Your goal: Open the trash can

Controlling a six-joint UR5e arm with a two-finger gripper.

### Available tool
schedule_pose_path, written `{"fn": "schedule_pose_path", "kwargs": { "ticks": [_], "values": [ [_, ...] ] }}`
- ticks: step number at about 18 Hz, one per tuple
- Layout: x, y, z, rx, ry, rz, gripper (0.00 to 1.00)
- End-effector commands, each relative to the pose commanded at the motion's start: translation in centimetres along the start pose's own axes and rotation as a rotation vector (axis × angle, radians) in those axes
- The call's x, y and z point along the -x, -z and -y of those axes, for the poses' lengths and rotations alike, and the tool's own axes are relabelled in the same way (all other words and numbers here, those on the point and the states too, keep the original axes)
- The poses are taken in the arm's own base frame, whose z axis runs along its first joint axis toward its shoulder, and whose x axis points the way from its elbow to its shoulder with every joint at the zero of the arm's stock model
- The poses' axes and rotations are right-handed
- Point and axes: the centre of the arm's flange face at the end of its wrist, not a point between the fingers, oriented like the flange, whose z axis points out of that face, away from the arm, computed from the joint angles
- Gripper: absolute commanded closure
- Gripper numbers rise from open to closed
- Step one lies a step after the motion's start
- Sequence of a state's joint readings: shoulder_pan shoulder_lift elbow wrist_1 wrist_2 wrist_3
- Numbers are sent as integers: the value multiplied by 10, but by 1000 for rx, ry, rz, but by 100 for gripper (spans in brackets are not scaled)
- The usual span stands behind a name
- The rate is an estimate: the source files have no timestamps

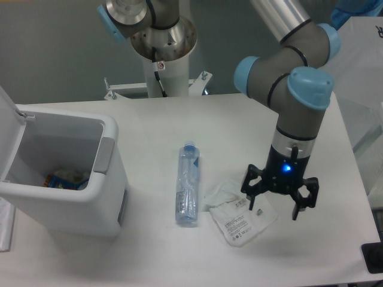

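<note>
The trash can (90,206) is a large white boxy bin at the left of the table. Its lid (11,125) stands open, tilted up at the far left edge, and its grey push tab (105,155) shows on the right rim. Coloured wrappers (64,178) lie inside at the bottom. My gripper (279,206) hangs pointing down over the right part of the table, far from the bin, open and empty, high above the right edge of a white packet (239,218).
A clear plastic bottle with a blue cap (188,183) lies on its side between the bin and the packet. The arm's base column (164,54) stands behind the table. A dark object (374,257) sits at the right front edge.
</note>
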State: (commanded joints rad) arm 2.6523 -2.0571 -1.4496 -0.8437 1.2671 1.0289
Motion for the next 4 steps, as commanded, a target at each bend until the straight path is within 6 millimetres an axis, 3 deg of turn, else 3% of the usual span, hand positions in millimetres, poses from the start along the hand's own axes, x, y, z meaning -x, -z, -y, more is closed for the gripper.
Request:
{"fn": "schedule_pose_path", "kwargs": {
  "ticks": [4],
  "values": [
    [-3, -6, -4, 13, -47, -8, 0]
  ]
}}
